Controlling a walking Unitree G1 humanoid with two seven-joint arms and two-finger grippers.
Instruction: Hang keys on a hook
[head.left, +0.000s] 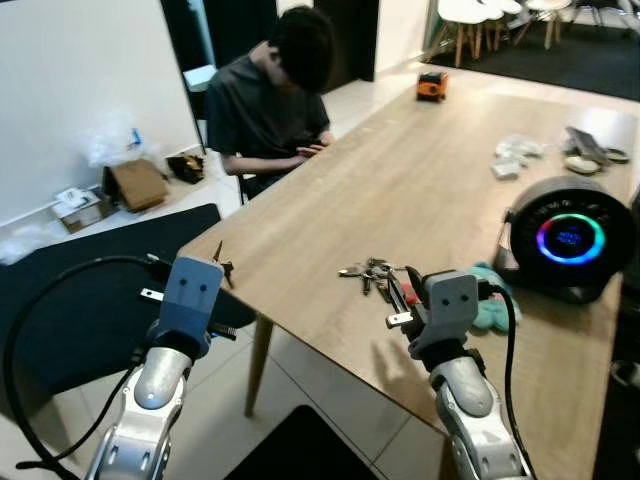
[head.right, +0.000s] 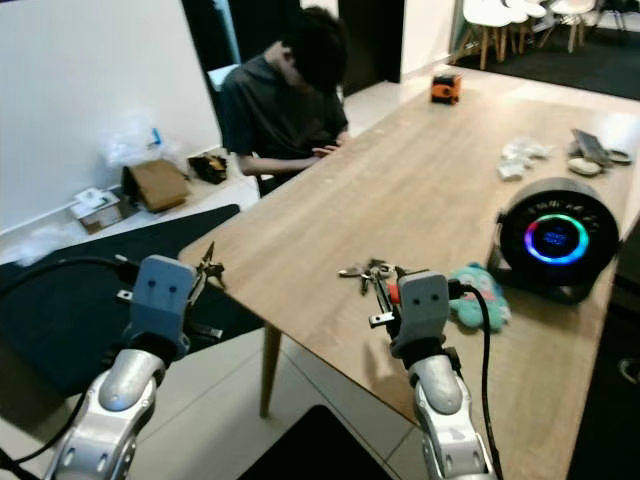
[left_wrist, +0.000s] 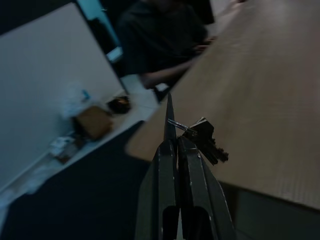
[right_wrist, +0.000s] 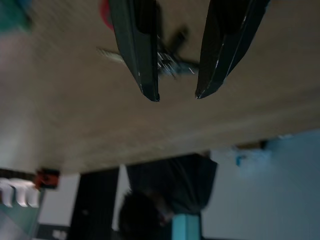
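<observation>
Left gripper (left_wrist: 172, 145): clenched on a small key bunch (left_wrist: 206, 141), just off the table's (head.left: 420, 190) near corner.
Right gripper (right_wrist: 177, 94): released, fingers in the air, short of the keys (head.left: 368, 272) lying near the table's front edge.

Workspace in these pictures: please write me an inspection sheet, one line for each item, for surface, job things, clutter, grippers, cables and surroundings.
Surface: wooden table, bare over most of its middle.
Job's things: one bunch of keys lies on the table near its front edge; a second set of keys is in the left gripper. Hook: nothing seen.
Clutter: round speaker with a glowing ring, teal cloth, orange box, small items at the far right.
Grippers: left gripper shut on the keys, beside the table's corner; right gripper open, in the air short of the bunch on the table.
Cables: black cable loops from the left arm.
Surroundings: seated person, cardboard box on the floor.
</observation>
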